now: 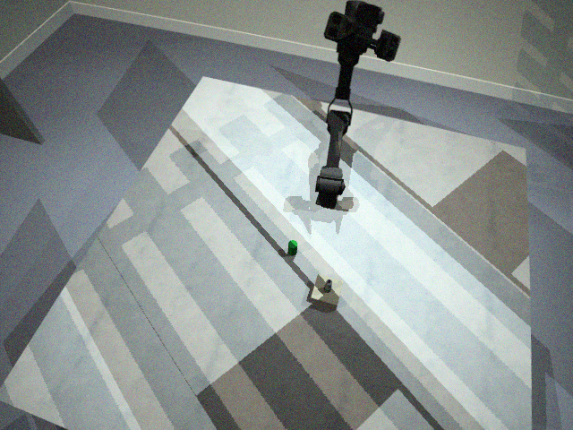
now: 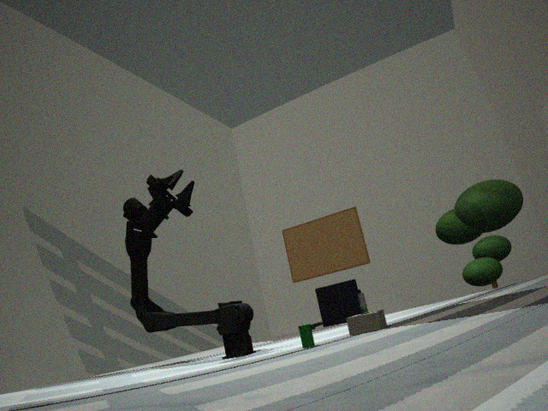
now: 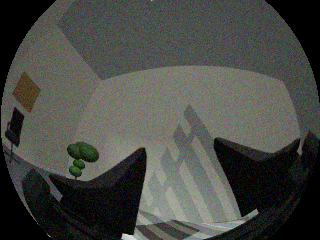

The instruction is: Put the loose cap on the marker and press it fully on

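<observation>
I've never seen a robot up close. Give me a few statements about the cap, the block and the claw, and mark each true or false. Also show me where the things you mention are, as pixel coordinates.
1. The green cap (image 1: 292, 247) (image 2: 306, 336) sits on the marker (image 1: 328, 285) (image 2: 362, 301). False: it stands apart on the table.
2. The marker stands upright in the holder block (image 1: 324, 303) (image 2: 366, 323). True.
3. The gripper (image 2: 187, 175) (image 3: 181, 147) is squeezing the cap. False: its fingers are apart, with nothing between them.
4. The gripper is raised well above the table. True.
5. The holder block is green. False: it is pale beige.
</observation>
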{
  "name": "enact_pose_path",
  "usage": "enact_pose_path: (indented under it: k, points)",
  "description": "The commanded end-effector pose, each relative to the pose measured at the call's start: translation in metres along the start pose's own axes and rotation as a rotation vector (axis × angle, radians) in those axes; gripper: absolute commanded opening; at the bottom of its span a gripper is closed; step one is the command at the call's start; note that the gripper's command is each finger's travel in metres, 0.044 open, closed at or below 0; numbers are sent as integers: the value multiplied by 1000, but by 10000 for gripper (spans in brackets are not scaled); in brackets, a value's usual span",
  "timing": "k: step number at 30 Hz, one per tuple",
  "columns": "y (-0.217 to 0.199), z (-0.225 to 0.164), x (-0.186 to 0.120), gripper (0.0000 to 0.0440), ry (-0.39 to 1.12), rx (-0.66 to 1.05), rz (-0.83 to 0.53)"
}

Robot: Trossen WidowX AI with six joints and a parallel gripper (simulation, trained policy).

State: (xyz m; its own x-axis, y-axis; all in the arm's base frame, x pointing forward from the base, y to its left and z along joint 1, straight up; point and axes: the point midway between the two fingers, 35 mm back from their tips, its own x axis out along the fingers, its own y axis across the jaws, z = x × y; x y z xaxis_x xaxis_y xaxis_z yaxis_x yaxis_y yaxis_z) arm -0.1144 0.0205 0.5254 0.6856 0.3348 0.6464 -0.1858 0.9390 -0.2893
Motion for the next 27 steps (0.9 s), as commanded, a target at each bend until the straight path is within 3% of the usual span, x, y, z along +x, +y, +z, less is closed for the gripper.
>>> enact_pose_path:
  k: [1,27]
  points:
    - [2,-11,7,306,43,19,23]
    - [19,-93,37,310,367,125,161]
